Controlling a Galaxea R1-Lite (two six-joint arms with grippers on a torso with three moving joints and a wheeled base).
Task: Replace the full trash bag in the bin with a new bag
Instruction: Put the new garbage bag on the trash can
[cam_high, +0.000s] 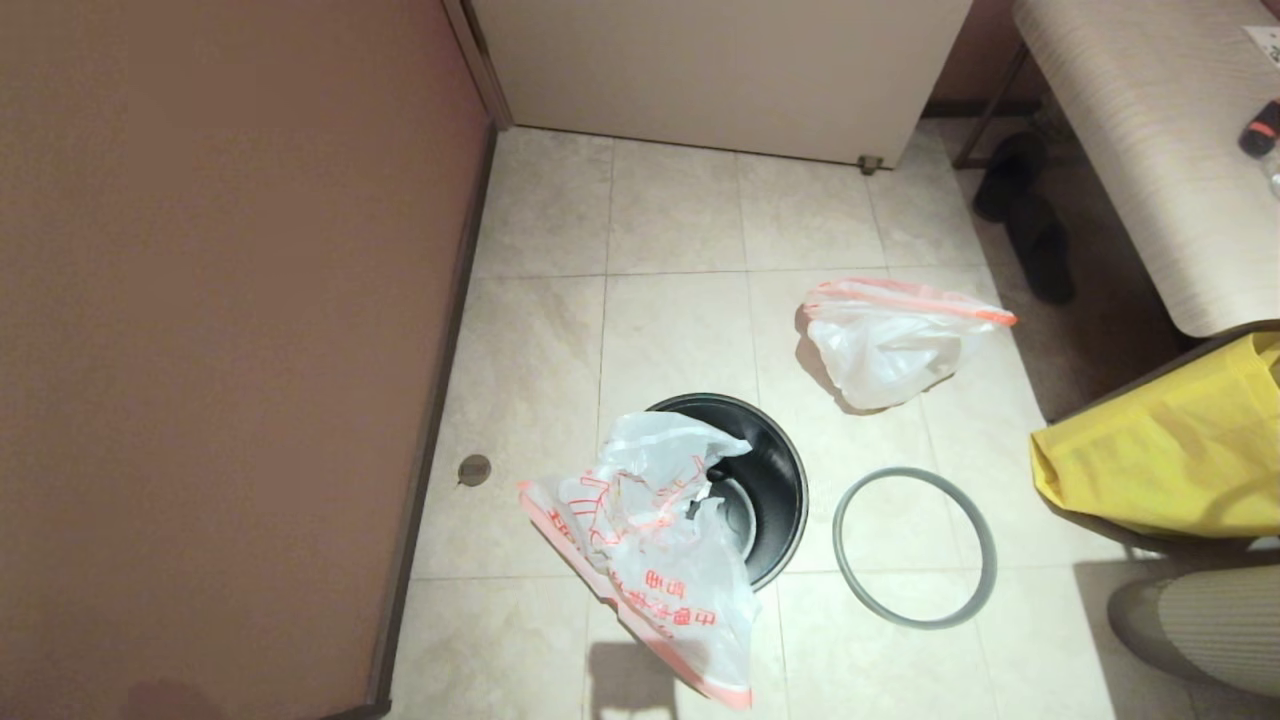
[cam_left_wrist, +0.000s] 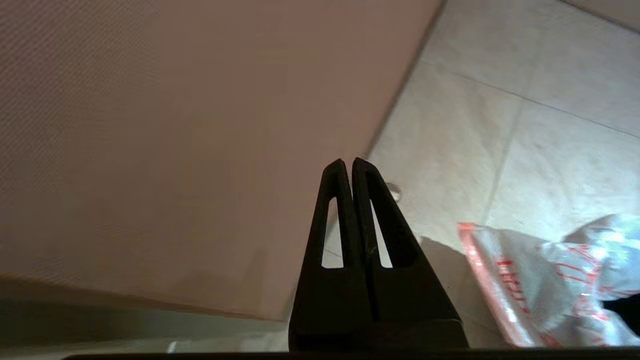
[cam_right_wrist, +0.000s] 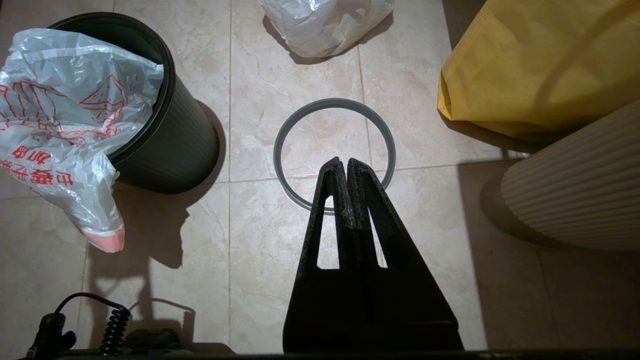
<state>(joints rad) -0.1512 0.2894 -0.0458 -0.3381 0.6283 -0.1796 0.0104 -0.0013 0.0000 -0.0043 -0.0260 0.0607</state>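
New bag (cam_high: 650, 545) draped over bin (cam_high: 775, 470) rim

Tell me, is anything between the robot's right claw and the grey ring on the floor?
No, nothing visible. The right gripper, shut, hangs over the grey ring, which lies alone on bare tile beside the bin. The new bag drapes over the bin's near side.

The new bag (cam_high: 655, 545) drapes over the bin (cam_high: 775, 470), hiding its near rim; the yellow fabric bag (cam_high: 1170, 460) beside the bin runs off-frame; neither arm appears overhead.
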